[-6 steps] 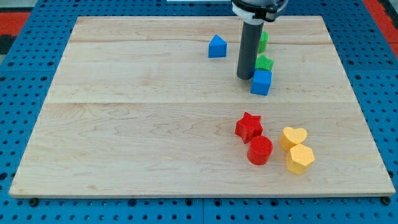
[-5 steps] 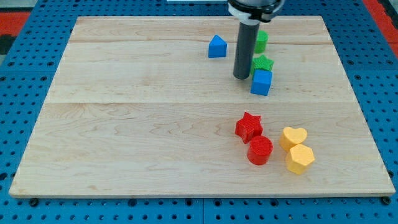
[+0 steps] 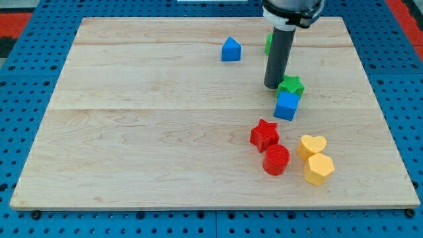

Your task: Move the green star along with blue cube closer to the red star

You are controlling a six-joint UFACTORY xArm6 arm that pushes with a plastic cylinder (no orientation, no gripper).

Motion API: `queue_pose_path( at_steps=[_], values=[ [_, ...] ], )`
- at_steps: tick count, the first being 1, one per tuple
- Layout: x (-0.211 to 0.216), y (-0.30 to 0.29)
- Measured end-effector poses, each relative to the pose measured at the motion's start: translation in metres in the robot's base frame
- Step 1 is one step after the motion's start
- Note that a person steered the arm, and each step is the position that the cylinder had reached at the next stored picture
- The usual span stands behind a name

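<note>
Tip bearing no jaws, holding nothing, touching green star on its left | blue cube sitting just below star, above-right of red star | risk: off-centre push, pair splitting rightward

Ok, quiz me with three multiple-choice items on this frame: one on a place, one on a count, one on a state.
1. Where is my tip relative to the green star?
A. at its left side in the view
B. below it in the view
C. far off, by the yellow blocks

2. How many red blocks are on the board?
A. one
B. two
C. three

3. How do the green star and the blue cube stand?
A. far apart
B. stacked
C. side by side, seemingly touching

Answers:
1 A: the rod ends just left of the star.
2 B: a red star and a red cylinder.
3 C: the cube sits right under the star in the view, with no gap showing.
</note>
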State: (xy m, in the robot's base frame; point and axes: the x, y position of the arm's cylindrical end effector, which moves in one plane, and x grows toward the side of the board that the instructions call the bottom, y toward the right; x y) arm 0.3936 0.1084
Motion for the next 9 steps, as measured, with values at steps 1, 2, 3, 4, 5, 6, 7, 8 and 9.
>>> queue_pose_path(
  at_steps=[1, 2, 3, 4, 5, 6, 7, 8, 9],
  values=[
    [0.000, -0.001],
    [0.006, -0.006],
    [0.015, 0.001],
    [0.010, -0.021],
    [-0.020, -0.037],
    [-0.030, 0.008],
    [-0.023, 0.044],
    [0.000, 0.047],
    [0.026, 0.041]
  ],
)
